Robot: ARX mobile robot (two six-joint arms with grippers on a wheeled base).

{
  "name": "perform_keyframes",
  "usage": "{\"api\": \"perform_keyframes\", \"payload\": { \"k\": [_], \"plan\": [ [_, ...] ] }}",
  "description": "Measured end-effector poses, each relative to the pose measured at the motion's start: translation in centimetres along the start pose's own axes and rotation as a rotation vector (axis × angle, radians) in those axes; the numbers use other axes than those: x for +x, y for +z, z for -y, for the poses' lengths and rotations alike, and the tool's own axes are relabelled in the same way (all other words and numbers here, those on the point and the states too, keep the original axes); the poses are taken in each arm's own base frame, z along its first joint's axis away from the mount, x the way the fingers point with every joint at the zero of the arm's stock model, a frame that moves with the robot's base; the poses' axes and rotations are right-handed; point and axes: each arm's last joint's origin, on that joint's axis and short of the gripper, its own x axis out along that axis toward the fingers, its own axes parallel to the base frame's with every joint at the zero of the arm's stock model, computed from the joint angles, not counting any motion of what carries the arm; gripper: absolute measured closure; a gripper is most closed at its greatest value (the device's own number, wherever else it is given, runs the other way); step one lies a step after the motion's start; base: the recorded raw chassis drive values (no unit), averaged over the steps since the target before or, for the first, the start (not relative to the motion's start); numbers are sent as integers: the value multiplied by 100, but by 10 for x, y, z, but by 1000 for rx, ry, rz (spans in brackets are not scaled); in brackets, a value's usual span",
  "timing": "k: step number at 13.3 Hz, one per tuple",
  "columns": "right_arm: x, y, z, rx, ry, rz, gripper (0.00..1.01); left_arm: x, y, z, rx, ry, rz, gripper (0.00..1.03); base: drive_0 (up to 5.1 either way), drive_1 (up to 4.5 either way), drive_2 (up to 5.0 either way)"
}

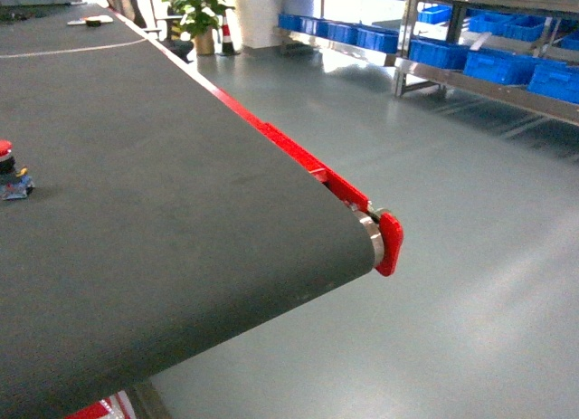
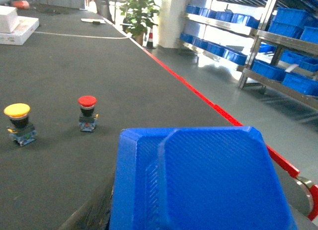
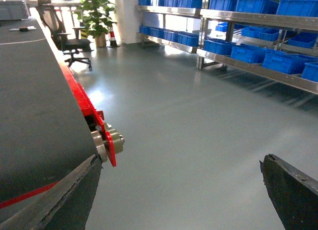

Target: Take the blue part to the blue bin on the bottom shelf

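The blue part [image 2: 203,180], a ribbed blue plastic piece, fills the lower half of the left wrist view. It sits in my left gripper [image 2: 194,222], which is shut on it above the dark conveyor belt [image 2: 74,71]. Only one dark finger [image 2: 92,210] shows at its left side. My right gripper [image 3: 181,190] is open and holds nothing, out past the belt's end over the grey floor. Blue bins [image 1: 498,66] stand on the steel rack, and the bottom shelf [image 1: 479,87] runs along the far right. It also shows in the right wrist view as the bottom shelf [image 3: 258,71]. Neither gripper appears in the head view.
A red push button [image 2: 87,112] and a yellow one [image 2: 19,123] stand on the belt. White boxes [image 2: 15,26] lie far back. The belt ends at a red guard and roller [image 1: 384,238]. A potted plant [image 1: 201,16] and an office chair [image 3: 67,38] stand beyond on the floor.
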Motion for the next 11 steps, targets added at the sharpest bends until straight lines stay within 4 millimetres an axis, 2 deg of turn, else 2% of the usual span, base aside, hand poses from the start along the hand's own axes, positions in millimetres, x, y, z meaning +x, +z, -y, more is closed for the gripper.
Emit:
{"api": "perform_keyframes", "payload": {
  "k": [11],
  "plan": [
    [0, 0, 0, 0, 0, 0, 3, 0, 0, 0, 0, 0, 0, 59, -164, -164, -164]
  ]
}}
